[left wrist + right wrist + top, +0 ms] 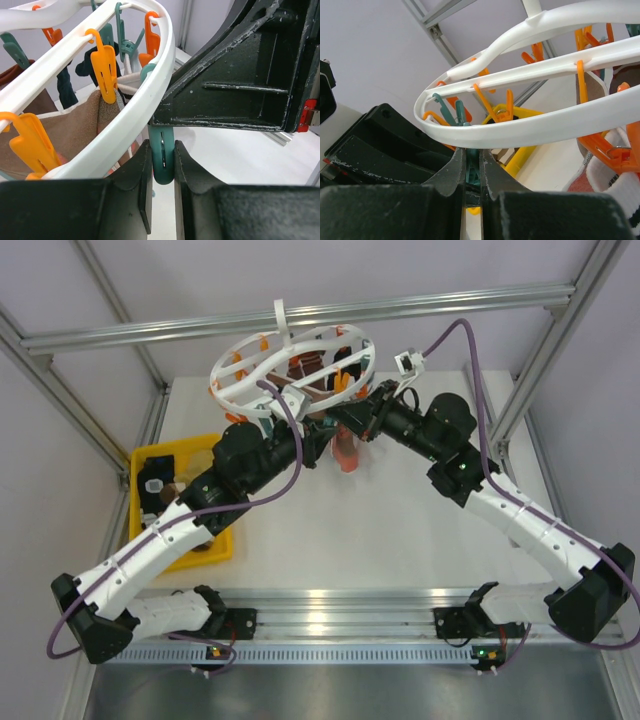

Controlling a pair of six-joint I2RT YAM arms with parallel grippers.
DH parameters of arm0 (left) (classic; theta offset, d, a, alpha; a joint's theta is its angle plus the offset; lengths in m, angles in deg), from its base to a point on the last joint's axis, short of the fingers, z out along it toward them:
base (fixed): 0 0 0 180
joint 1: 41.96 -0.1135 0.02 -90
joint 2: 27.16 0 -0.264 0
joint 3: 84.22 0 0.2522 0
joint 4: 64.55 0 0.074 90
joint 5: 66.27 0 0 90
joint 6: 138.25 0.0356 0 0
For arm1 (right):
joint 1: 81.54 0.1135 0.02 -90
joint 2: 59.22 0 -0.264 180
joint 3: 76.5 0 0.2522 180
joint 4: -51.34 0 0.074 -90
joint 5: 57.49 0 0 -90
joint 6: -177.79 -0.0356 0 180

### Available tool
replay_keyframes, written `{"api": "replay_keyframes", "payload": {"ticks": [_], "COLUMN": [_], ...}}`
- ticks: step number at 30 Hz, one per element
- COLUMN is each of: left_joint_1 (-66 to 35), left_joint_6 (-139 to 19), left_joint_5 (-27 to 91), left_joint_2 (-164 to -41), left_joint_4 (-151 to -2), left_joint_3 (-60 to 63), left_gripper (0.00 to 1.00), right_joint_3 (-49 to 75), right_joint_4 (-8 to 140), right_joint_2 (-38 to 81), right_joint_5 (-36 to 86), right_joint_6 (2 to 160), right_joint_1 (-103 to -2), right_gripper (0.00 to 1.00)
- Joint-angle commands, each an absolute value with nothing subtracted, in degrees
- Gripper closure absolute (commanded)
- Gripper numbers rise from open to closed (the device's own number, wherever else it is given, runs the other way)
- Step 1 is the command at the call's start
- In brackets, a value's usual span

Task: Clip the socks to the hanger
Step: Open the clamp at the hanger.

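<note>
From above, the hanger (240, 400) hangs at the far middle of the surface (400, 530). The left arm (250, 460) and right arm (440, 430) reach in under its near rim from either side. A reddish-brown sock (345, 452) already dangles from the ring between them. More socks (165, 490) lie in the yellow tray (150, 462) at the left, well apart from the ring.

In the left wrist view, the left gripper (162, 150) has its jaws closed snugly on the lower end of a teal clip (162, 167) hanging from the white rim. The dark body of the other gripper presses against the rim just above it. A tan sock (65, 132) hangs beside it from an orange clip (105, 65).

In the right wrist view, the right gripper (471, 160) has its jaws almost together just under the rim. A sliver of teal is pinched between them, most likely the same clip. A white-cuffed sock (612, 177) hangs at the right.

No sock shows in either pair of jaws, so the step looks like working one free clip. Next, the clip must be squeezed open while a sock is fetched from the tray and its cuff fed into the clip's mouth, which means one arm has to let go
</note>
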State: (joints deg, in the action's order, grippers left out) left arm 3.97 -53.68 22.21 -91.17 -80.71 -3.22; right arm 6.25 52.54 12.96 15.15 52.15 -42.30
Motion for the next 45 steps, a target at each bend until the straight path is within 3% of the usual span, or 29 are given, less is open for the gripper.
{"api": "replay_keyframes", "payload": {"ticks": [1, 8, 20, 26, 31, 32, 38, 41, 45], "left_joint_1": [4.7, 5.4, 7.5, 8.3, 8.5, 8.5, 7.7, 3.5, -4.8], "left_joint_6": [-48.8, -46.5, -44.3, -43.7, -43.6, -43.9, -46.1, -47.4, -53.2], "left_joint_5": [23.5, 26.0, 24.3, 25.2, 25.6, 25.5, 27.0, 33.1, 43.4], "left_joint_2": [-90.4, -90.7, -91.2, -91.3, -91.1, -90.9, -87.6, -85.3, -80.8], "left_joint_4": [-75.8, -76.1, -76.4, -76.3, -76.6, -76.7, -80.1, -81.3, -83.1], "left_joint_3": [-2.3, -2.3, -2.2, -2.2, -2.3, -2.3, -2.7, -2.3, -2.0], "left_gripper": [1.0, 1.0, 1.0, 1.0, 1.0, 0.96, 0.65, 0.53, 0.46], "right_joint_3": [5.5, 6.5, 9.2, 9.4, 9.5, 9.4, 8.0, 7.0, 6.3], "right_joint_4": [54.8, 55.1, 58.4, 58.4, 57.8, 57.7, 57.0, 56.7, 56.5], "right_joint_2": [12.4, 13.9, 15.3, 15.7, 15.8, 15.8, 14.3, 13.6, 12.9], "right_joint_5": [14.4, 14.3, 19.0, 19.6, 18.5, 18.4, 16.8, 16.0, 15.5], "right_joint_6": [52.9, 52.7, 52.7, 53.1, 53.4, 53.7, 54.1, 54.1, 54.0], "right_joint_1": [-41.9, -41.6, -40.9, -40.8, -40.9, -40.9, -41.7, -42.3, -42.8], "right_gripper": [1.0, 0.84, 0.71, 0.72, 0.95, 1.0, 1.0, 1.0, 1.0]}}
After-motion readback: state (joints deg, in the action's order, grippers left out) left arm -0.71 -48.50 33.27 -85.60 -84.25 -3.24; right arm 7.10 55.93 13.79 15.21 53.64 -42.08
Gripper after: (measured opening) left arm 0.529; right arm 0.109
